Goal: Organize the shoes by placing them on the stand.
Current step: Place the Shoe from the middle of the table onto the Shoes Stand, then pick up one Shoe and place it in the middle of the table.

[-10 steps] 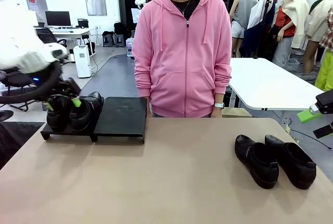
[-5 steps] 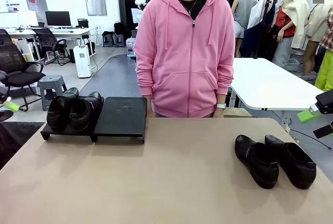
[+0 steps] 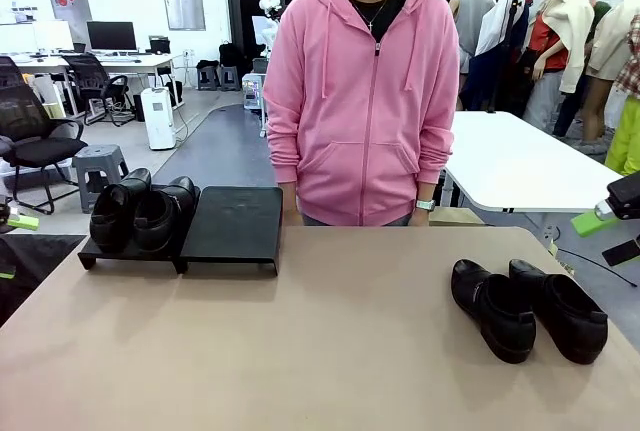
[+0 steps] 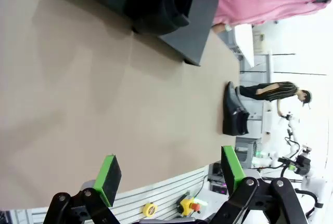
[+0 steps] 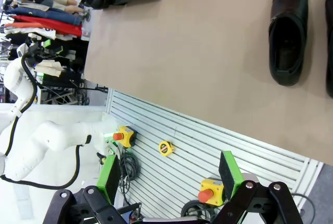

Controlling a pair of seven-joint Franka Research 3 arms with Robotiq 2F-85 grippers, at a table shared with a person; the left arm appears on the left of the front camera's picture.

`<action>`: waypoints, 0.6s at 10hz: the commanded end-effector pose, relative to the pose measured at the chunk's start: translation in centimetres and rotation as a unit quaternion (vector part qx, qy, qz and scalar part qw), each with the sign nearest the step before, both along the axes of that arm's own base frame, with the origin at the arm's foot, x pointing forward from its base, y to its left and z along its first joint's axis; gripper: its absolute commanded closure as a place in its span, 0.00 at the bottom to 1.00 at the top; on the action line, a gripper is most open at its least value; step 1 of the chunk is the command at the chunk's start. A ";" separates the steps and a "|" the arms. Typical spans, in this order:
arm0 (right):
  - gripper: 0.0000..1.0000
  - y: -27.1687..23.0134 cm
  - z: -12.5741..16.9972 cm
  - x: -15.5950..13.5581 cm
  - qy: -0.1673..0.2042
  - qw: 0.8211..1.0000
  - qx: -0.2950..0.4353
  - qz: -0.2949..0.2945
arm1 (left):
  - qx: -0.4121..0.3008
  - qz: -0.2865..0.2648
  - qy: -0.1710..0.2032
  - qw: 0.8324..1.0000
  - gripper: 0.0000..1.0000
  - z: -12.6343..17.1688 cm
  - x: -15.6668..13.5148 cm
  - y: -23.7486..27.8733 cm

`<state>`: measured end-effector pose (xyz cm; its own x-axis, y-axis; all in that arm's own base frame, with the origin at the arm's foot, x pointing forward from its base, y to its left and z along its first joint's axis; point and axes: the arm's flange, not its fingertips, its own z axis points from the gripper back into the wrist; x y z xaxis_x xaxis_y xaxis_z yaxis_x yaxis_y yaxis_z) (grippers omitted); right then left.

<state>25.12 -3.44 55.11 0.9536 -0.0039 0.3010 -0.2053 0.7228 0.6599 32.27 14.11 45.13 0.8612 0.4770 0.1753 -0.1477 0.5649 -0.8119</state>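
The stand (image 3: 232,223) is located at the 10 o'clock area of the table (image 3: 300,351), as seen from the front. Two racked loafers (image 3: 140,213) are seated side by side on its left platform. Two loose loafers (image 3: 525,309) are positioned on the tabletop at 4 o'clock, just beside each other, toes directed toward 11 o'clock. The left gripper (image 4: 170,172) is spread wide, nothing held. The right gripper (image 5: 169,174) is likewise spread wide and unloaded. A person (image 3: 360,101) is stationed at 12 o'clock.
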 end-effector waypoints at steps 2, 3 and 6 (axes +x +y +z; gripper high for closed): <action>0.00 0.1 0.5 0.1 -0.002 1.000 0.013 0.001 | 0.018 -0.004 0.018 1.000 0.00 1.3 -0.8 0.0; 0.00 0.1 0.5 0.1 -0.002 1.000 0.013 0.001 | 0.018 -0.004 0.018 1.000 0.00 1.3 -0.8 0.0; 0.00 0.1 0.5 0.1 -0.002 1.000 0.013 0.001 | 0.018 -0.004 0.018 1.000 0.00 1.3 -0.8 0.0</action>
<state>25.12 -3.44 55.11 0.9536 -0.0038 0.3009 -0.2053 0.7228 0.6599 31.68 13.95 46.20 0.8690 0.4641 0.1713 -0.1633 0.5960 -0.7862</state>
